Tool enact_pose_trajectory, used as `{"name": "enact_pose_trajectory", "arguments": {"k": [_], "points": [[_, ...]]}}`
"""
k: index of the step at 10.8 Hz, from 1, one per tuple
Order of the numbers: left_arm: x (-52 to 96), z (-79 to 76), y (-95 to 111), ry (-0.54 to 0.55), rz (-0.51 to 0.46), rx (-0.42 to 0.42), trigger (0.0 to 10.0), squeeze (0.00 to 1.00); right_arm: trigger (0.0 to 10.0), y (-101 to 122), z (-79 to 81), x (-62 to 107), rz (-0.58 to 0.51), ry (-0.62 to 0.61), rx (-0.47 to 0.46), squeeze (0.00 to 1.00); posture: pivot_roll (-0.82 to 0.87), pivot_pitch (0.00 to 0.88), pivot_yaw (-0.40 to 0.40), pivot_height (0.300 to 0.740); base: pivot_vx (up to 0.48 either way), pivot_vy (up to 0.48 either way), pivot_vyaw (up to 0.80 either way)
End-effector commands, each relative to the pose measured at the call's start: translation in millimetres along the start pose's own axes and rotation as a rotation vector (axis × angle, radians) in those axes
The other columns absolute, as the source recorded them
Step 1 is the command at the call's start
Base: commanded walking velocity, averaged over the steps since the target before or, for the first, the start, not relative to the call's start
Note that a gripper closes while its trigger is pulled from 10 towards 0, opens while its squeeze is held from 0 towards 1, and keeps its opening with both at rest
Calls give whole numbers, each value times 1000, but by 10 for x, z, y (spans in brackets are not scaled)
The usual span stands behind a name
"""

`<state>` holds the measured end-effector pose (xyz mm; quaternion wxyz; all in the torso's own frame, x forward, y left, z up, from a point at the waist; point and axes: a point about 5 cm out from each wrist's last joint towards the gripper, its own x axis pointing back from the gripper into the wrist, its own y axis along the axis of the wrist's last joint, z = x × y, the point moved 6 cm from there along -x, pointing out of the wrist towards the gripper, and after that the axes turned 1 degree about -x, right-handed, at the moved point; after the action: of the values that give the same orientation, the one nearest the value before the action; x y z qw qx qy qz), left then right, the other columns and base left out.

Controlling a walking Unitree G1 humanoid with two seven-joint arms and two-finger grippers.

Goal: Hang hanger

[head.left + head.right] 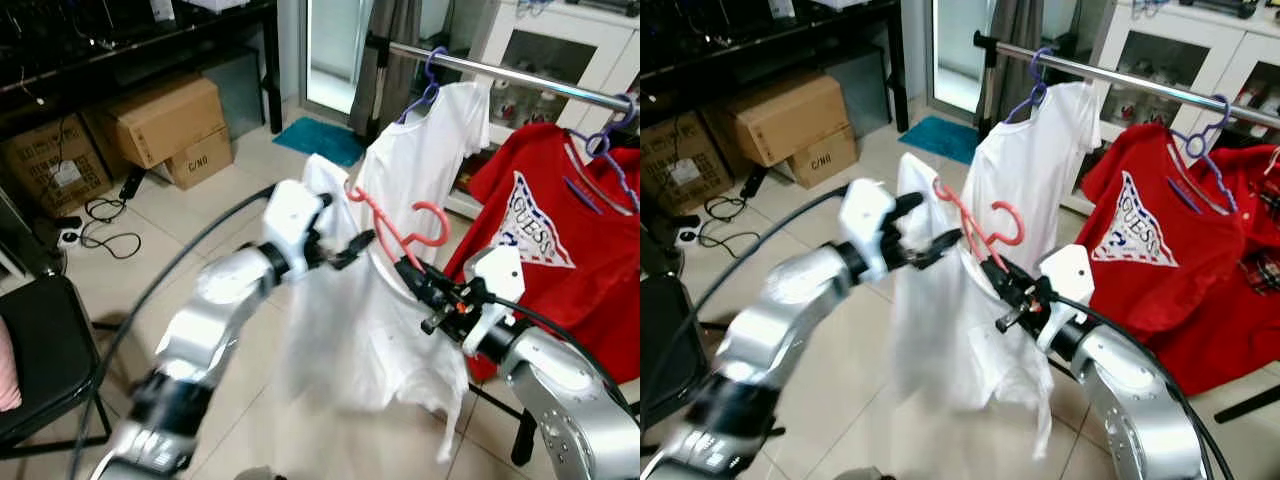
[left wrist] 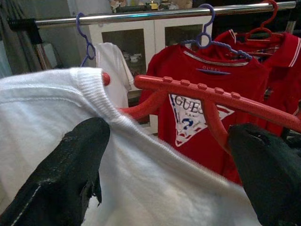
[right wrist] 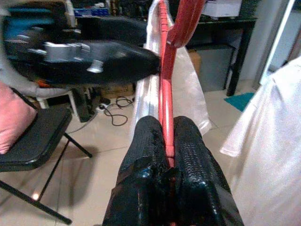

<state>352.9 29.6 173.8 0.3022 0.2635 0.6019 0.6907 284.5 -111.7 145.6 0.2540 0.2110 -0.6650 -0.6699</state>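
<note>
1. The red hanger (image 1: pixel 400 225), carrying a white T-shirt (image 1: pixel 350 330), is held in mid-air in front of and below the garment rail (image 1: pixel 500 72), not yet hooked on.
2. The right gripper (image 3: pixel 168 141) has its fingers clenched on the hanger's bar. The left gripper (image 2: pixel 169 174) has its fingers spread apart, one on each side of the shirt's collar and shoulder, gripping nothing.
3. Judgement: the step in hand is settling the shirt on the hanger and lifting it to the rail. To do it well, the collar should sit squarely over the hanger's shoulder, the right grip should stay firm, and the hook should rise above the rail before being lowered on.
4. Free rail lies between the hung white T-shirt (image 1: pixel 440 140) on its purple hanger (image 1: pixel 430 80) and the red T-shirt (image 1: pixel 560 240); that gap looks the likeliest target.
5. Risk: the loose shirt may slide off.
6. Containers: cardboard boxes (image 1: pixel 165 120) stand closed on the floor; contents unseen. The glass-fronted cabinet (image 1: pixel 560 50) holds small items too blurred to name.
</note>
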Motion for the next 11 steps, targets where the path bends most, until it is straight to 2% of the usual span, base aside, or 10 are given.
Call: {"name": "enact_pose_trajectory", "arguments": {"k": [1,2,4,5,6,7,8,9,10,11], "points": [[-42,12,-15,5,11,-20,10000,1000,10000,109,55,-20,-45,40,17,0,47,5,5,740,0,0,0],[-95,73,-61,37,36,-31,10000,878,10000,120,85,-25,-52,60,17,0,46,0,2,740,0,0,0],[-140,245,-145,142,100,-54,10000,20,10000,129,93,-29,-55,70,21,0,45,0,2,740,0,0,0],[-129,308,-176,191,113,-52,6510,0,10000,152,62,-32,-64,61,22,0,45,0,3,740,0,0,0],[-116,366,-204,233,126,-54,2314,0,10000,158,46,-31,-67,55,23,0,46,0,2,740,0,0,0],[-118,399,-210,250,122,-47,0,0,10000,160,22,-25,-69,50,25,0,47,0,2,740,0,0,0],[-126,401,-182,260,112,-61,196,0,10000,167,-8,-23,-72,40,29,0,48,0,3,740,0,0,0],[-161,290,-69,224,42,-30,4275,0,10000,206,-67,-13,-88,23,21,0,47,1,5,740,0,0,0],[-157,291,-71,240,51,-45,5725,0,10000,212,-81,-9,-88,21,22,0,47,2,6,740,0,0,0],[-143,333,-18,321,19,-36,10000,0,10000,210,-99,7,-86,19,29,0,46,4,6,740,0,0,0]]}}
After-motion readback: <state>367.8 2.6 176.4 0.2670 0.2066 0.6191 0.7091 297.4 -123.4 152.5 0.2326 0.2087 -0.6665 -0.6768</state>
